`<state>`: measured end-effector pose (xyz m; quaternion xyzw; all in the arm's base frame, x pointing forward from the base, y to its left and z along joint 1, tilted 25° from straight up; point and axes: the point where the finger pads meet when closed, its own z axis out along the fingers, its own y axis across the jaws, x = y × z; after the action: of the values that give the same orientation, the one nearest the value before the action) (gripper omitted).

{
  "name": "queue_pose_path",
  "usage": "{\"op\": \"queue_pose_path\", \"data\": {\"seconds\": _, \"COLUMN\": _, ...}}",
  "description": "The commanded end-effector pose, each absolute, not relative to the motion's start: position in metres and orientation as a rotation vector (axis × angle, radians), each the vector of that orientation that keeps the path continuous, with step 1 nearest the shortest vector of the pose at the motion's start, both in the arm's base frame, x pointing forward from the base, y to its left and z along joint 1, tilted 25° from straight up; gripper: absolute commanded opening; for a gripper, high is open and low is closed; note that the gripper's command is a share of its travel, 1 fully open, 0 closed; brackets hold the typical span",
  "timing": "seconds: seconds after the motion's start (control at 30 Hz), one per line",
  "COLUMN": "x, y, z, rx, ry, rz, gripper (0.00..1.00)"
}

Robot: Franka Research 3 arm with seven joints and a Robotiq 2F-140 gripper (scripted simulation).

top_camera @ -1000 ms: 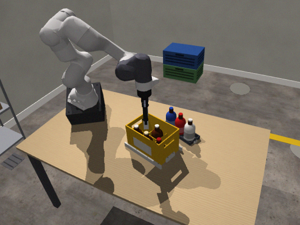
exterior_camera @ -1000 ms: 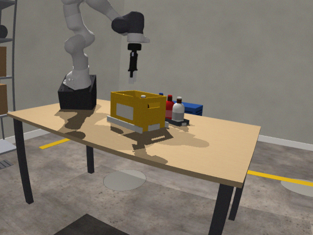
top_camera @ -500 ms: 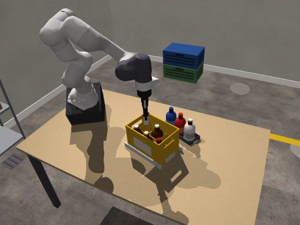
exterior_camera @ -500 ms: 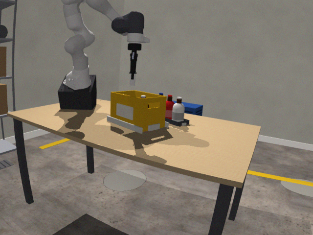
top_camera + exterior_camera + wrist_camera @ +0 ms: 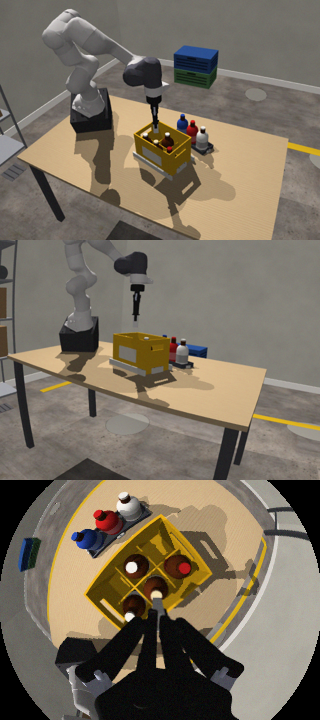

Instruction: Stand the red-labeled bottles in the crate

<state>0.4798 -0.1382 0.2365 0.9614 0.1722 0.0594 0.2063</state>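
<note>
The yellow crate (image 5: 163, 149) stands on the table, and in the wrist view (image 5: 150, 576) two of its six cells are empty and each of the others holds an upright brown bottle. One of them has a red cap (image 5: 169, 149), which also shows in the wrist view (image 5: 183, 567). Behind the crate a dark tray (image 5: 204, 150) carries a blue bottle (image 5: 182, 124), a red bottle (image 5: 192, 131) and a white bottle (image 5: 202, 138), all upright. My gripper (image 5: 155, 130) (image 5: 135, 323) hangs straight down above the crate's back part, clear of the bottle caps. Its fingers (image 5: 155, 615) are shut together with nothing between them.
The crate rests on a grey base plate (image 5: 138, 368). The robot's black base block (image 5: 90, 116) stands at the table's back left corner. A blue box stacked on a green box (image 5: 195, 66) stands on the floor by the wall. A shelf rack (image 5: 6, 304) stands at the left.
</note>
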Motion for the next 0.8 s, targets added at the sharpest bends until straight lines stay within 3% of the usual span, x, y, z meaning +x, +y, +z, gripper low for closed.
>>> {"op": "queue_pose_path", "data": {"seconds": 0.0, "x": 0.481, "y": -0.138, "z": 0.237, "rx": 2.674, "ry": 0.488, "rz": 0.167, "gripper": 0.00}}
{"op": "queue_pose_path", "data": {"seconds": 0.17, "x": 0.500, "y": -0.123, "z": 0.236, "rx": 2.668, "ry": 0.471, "rz": 0.164, "gripper": 0.00}}
{"op": "queue_pose_path", "data": {"seconds": 0.27, "x": 0.551, "y": -0.071, "z": 0.227, "rx": 2.661, "ry": 0.429, "rz": 0.168, "gripper": 0.00}}
{"op": "queue_pose_path", "data": {"seconds": 0.5, "x": 0.615, "y": 0.036, "z": 0.194, "rx": 2.683, "ry": 0.362, "rz": 0.193, "gripper": 0.00}}
{"op": "queue_pose_path", "data": {"seconds": 0.7, "x": 0.615, "y": 0.036, "z": 0.194, "rx": 2.683, "ry": 0.362, "rz": 0.193, "gripper": 0.00}}
{"op": "queue_pose_path", "data": {"seconds": 0.77, "x": 0.628, "y": 0.073, "z": 0.180, "rx": 2.698, "ry": 0.338, "rz": 0.200, "gripper": 0.00}}
